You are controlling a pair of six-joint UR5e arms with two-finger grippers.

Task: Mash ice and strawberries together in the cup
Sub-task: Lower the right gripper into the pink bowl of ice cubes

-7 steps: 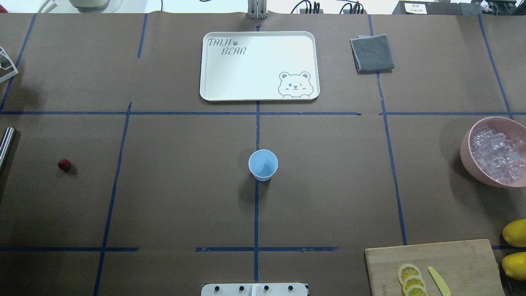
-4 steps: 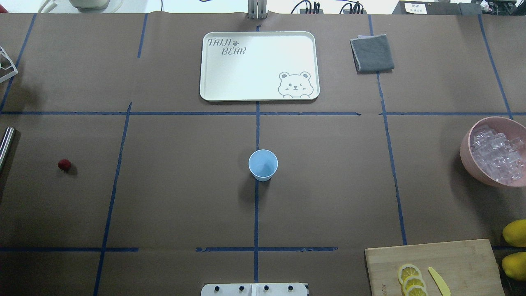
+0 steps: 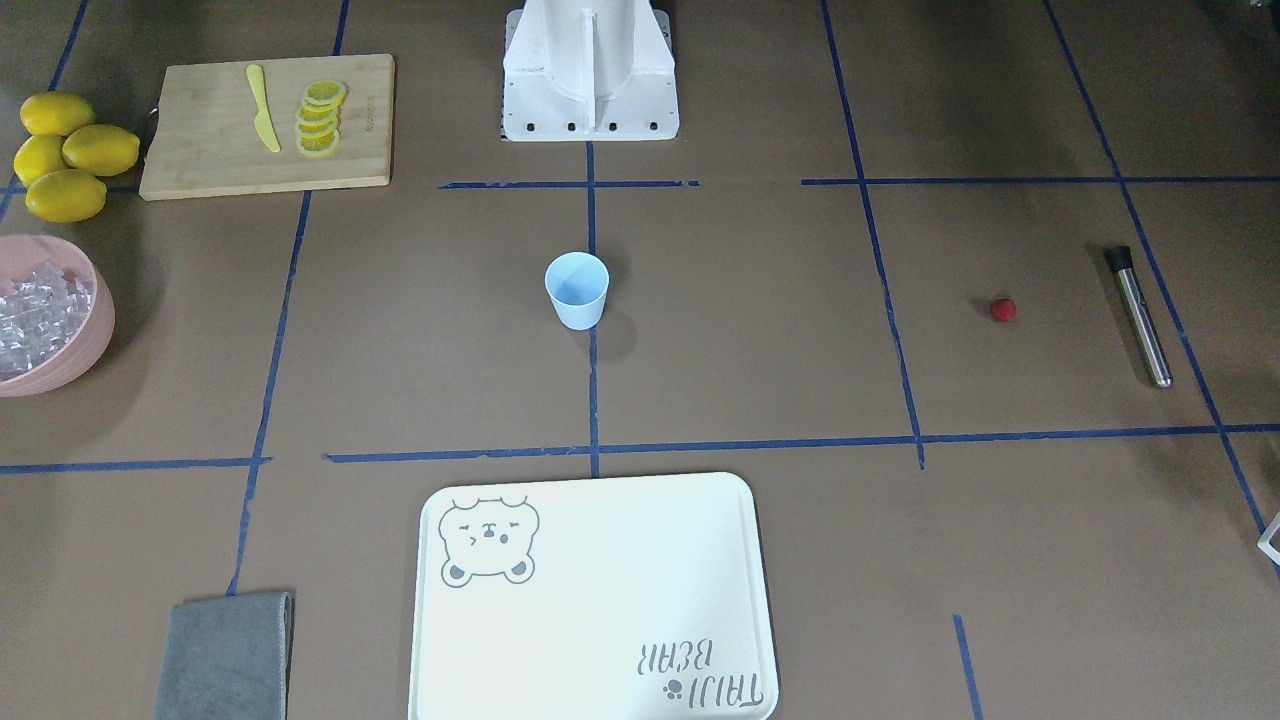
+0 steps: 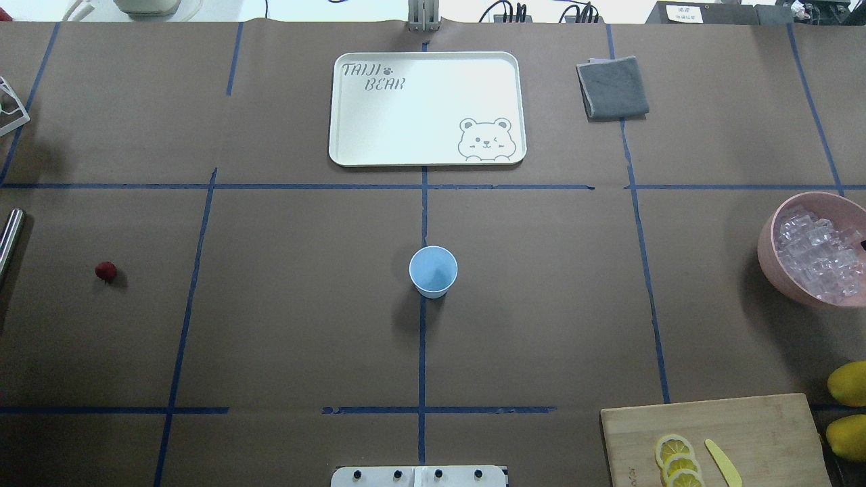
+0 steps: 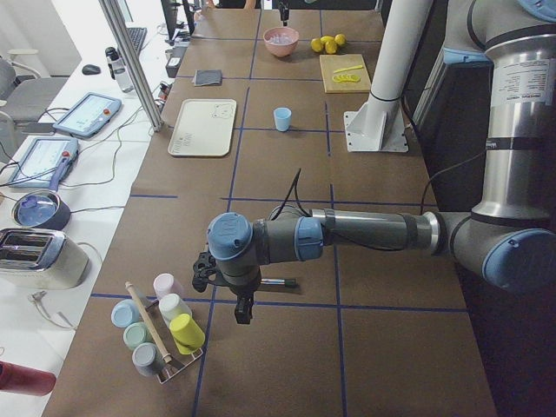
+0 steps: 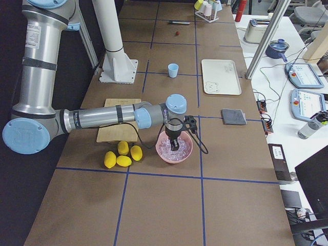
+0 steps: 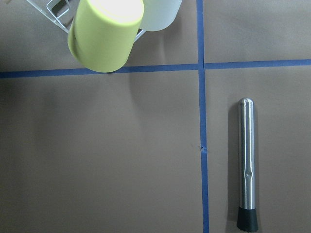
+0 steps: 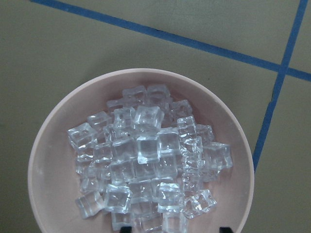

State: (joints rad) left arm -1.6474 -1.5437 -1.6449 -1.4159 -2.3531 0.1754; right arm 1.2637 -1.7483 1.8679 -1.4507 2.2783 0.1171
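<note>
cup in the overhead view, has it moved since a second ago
No. The cup sits at the same spot on the centre blue tape line, just as far below the tray as before.

Bright even light, soft shadows, sharp

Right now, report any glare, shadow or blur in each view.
Overhead exterior: the tray washes out pale; the cup throws a soft shadow toward the view's bottom. Left wrist: the yellow cup is blown out at its top, the muddler carries a bright streak. Right wrist: the ice is sharp, glinting.
</note>
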